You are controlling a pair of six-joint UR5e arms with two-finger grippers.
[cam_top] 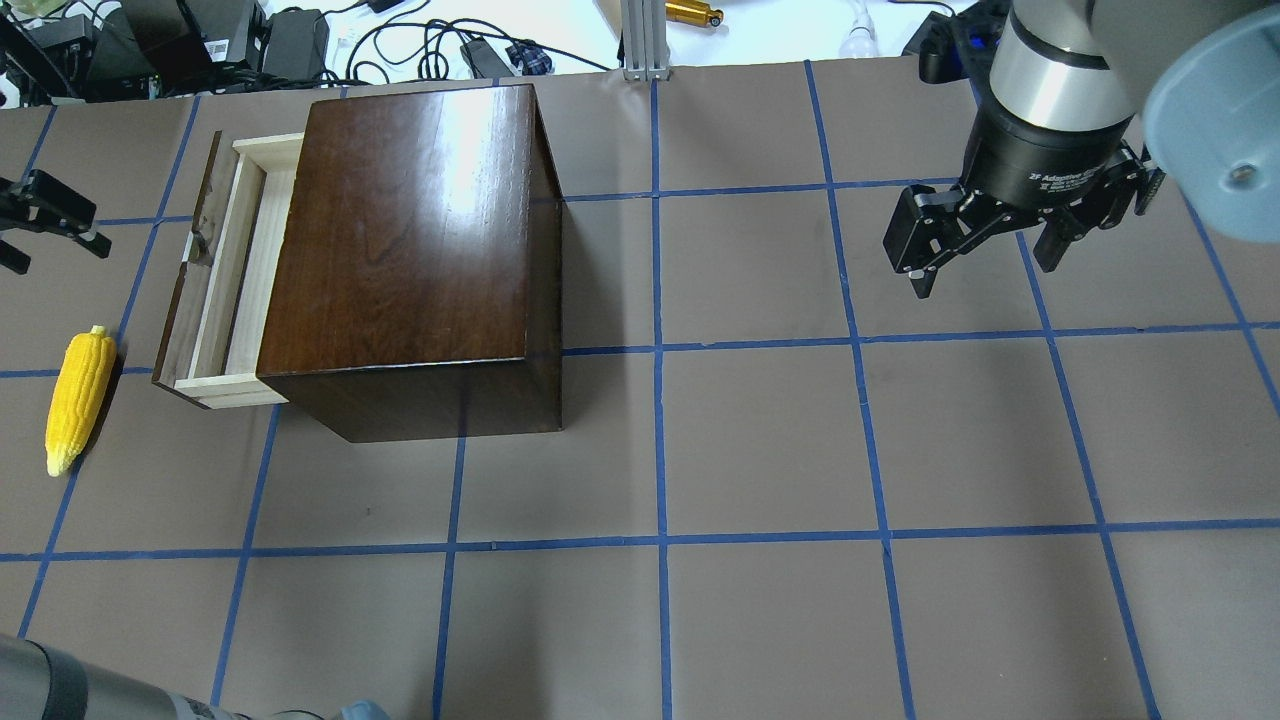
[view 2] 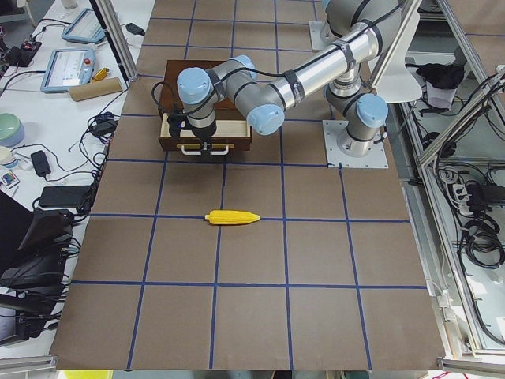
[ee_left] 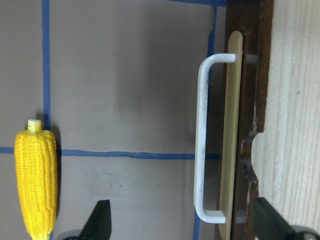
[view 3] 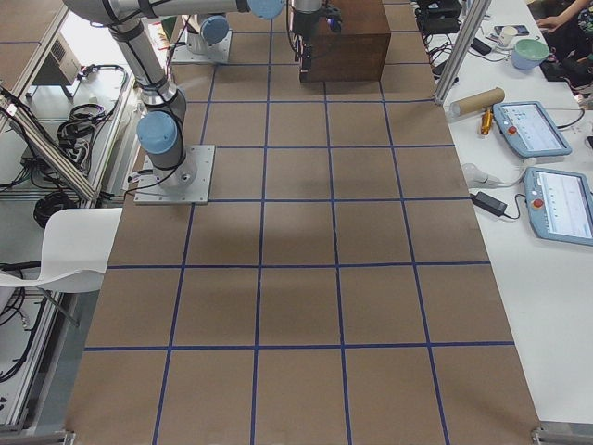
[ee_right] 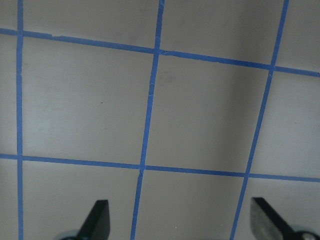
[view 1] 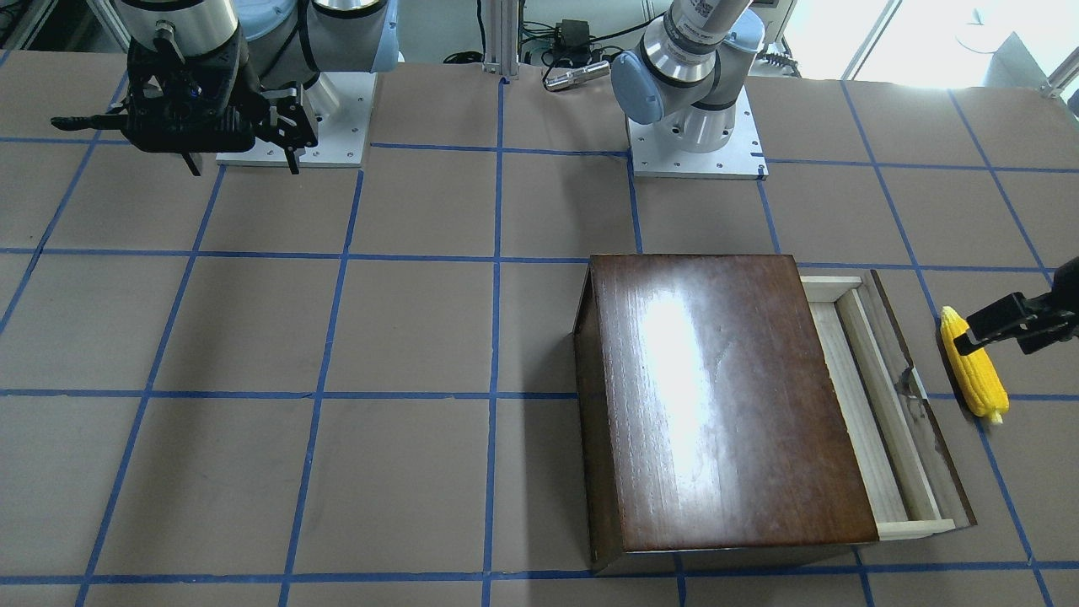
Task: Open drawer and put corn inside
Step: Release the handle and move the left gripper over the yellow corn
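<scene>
The dark-brown box [cam_top: 410,250] stands on the table's left half. Its drawer [cam_top: 240,270] is pulled out partway to the left and shows pale wood, empty, behind the dark front panel [cam_top: 185,290]. A white handle [ee_left: 202,140] is on that panel. The yellow corn [cam_top: 78,398] lies on the table left of the drawer, apart from it; it also shows in the front view [view 1: 974,375] and the left wrist view [ee_left: 36,182]. My left gripper [cam_top: 45,235] is open and empty, above the table between corn and drawer front [ee_left: 182,227]. My right gripper [cam_top: 985,245] is open and empty, far right.
Brown table [cam_top: 760,440] with a blue tape grid. Cables and power bricks [cam_top: 300,45] lie beyond the far edge. The arm bases [view 1: 695,143] stand at the robot's side. Tablets [view 3: 533,130] sit on a side bench.
</scene>
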